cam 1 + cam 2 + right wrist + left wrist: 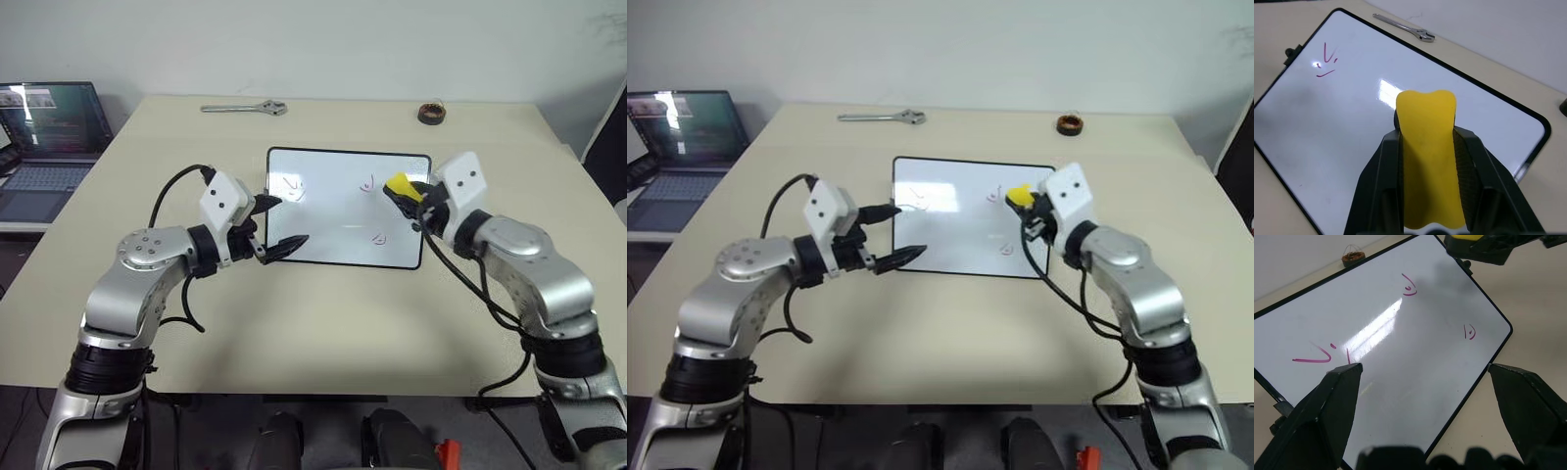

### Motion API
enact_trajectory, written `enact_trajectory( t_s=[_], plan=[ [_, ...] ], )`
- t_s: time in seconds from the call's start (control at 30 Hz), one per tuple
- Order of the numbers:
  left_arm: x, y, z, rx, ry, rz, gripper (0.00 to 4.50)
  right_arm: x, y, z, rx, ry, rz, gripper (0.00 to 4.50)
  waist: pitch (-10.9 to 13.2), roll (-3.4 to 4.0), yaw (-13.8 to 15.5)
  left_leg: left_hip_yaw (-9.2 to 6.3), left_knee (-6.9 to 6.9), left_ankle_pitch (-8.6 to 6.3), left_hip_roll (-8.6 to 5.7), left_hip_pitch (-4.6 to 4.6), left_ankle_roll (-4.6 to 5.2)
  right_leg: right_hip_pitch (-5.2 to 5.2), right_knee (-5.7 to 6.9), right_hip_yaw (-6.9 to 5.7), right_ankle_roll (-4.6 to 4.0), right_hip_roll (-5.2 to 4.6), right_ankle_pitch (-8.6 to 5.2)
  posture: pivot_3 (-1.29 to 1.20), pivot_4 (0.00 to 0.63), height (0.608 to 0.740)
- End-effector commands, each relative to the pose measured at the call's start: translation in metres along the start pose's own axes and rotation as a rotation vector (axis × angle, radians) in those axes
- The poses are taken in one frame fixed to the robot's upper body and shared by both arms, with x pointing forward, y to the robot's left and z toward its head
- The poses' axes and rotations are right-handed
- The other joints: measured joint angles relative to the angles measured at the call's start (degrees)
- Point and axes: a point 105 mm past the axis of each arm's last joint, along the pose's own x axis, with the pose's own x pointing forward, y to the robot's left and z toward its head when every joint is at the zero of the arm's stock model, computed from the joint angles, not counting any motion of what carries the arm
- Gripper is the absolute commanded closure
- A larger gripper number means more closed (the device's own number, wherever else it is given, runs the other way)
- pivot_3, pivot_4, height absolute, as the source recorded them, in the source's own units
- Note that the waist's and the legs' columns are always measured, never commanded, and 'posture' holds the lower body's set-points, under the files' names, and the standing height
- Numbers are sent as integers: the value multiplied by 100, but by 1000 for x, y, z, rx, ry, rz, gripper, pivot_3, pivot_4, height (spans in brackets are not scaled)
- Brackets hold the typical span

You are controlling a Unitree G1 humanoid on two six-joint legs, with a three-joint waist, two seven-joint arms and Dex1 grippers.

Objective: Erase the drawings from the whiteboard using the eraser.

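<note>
One whiteboard [333, 220] bears seemingly three drawings [368, 184]; right gripper [1428, 147] pinches one eraser [1427, 156], left gripper [1420, 377] spread.

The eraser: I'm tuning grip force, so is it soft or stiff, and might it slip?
The eraser looks soft: its yellow sides pinch inward between the right gripper fingers. Probably light. Its wide contact with the ribbed pads suggests it won't slip easily.

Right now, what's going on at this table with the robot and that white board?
The robot's right claw is shut on the yellow eraser and holds it above the whiteboard, which lies flat on the table. The left claw hangs open over the board's near left edge. Three reddish drawings are unerased. A wrench, a ring-shaped coil and a laptop lie aside.
</note>
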Motion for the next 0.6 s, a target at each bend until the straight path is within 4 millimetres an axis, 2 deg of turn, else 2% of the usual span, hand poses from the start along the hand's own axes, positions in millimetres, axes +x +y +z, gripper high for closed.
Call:
enact_trajectory(
  t_s=[0.03, 0.23, 0.3, 0.43, 0.5, 0.6],
  plan=[
    [1, 2, 10, 17, -33, 2, 0, 17, -10, 20, -85, -74, -50, 3452, 0, 0, -2, 1, 1, 0, 0, -1, 0, -2, 0, 1, 0, -2, 0, 0, 150, 740],
    [1, -1, 6, 22, -22, -5, 0, 44, -17, 13, -135, -82, -136, 3452, 0, 0, -8, 0, 0, 0, 3, 1, 0, -1, 3, -1, 0, -11, 0, 0, 150, 740],
    [1, -2, 6, 21, -22, -5, 0, 47, -10, 1, -162, -51, -103, 3452, 1, 0, -8, 0, 0, 0, 4, 0, 0, -3, 4, 0, -1, -14, 0, 0, 150, 740],
    [-1, -3, 5, 21, -20, 0, 0, 42, 17, -31, -235, 56, 61, 3452, 0, 0, -9, 1, 1, 0, 5, 1, 0, -2, 4, 1, 0, -16, 0, 0, 150, 740],
    [-1, -3, 5, 20, -19, 0, 0, 39, 28, -37, -256, 76, 128, 3453, 0, 0, -9, 0, 2, 0, 4, 8, 0, 4, 7, 1, -1, -16, 0, 0, 150, 740],
    [-1, -3, 4, 21, -17, 0, 0, 39, 29, -34, -286, 62, 126, 3464, 0, 0, -27, -1, 6, 1, 4, 15, 0, 8, 14, 1, -2, -15, 1, 0, 150, 740]
  ],
)
